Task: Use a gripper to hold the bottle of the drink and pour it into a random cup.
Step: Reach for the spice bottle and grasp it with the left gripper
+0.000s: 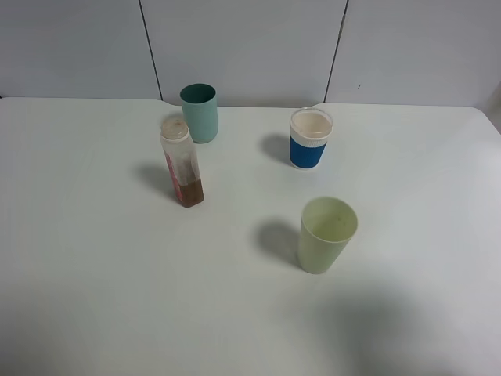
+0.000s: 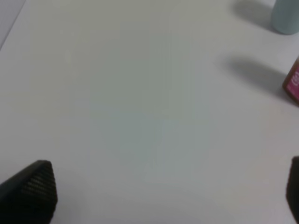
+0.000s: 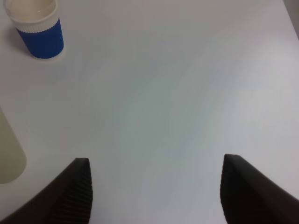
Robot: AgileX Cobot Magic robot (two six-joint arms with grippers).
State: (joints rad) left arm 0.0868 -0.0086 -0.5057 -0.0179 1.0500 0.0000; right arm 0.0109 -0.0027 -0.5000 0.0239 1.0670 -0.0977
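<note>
Bottle point(image 1: 182, 168) is stood upright at 10 o'clock of the cup point(image 1: 326, 233), apart for side access; left gripper point(image 2: 161, 191) and right gripper point(image 3: 159, 186) are spread, empty.

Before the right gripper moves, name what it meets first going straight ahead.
Probably only table; past the right gripper it looks free. The blue-sleeved cup and pale green cup sit aside.

High view: above the near side, looking down and forward across the whole desk point(image 1: 94, 298) to a grey wall point(image 1: 235, 39). Left wrist: low, close over the desk, facing bottle point(image 2: 293, 84) and teal cup point(image 2: 285, 16), both cut off. Right wrist: likewise low, catching blue cup point(image 3: 39, 30) and green cup point(image 3: 9, 149). High view shows all four.
</note>
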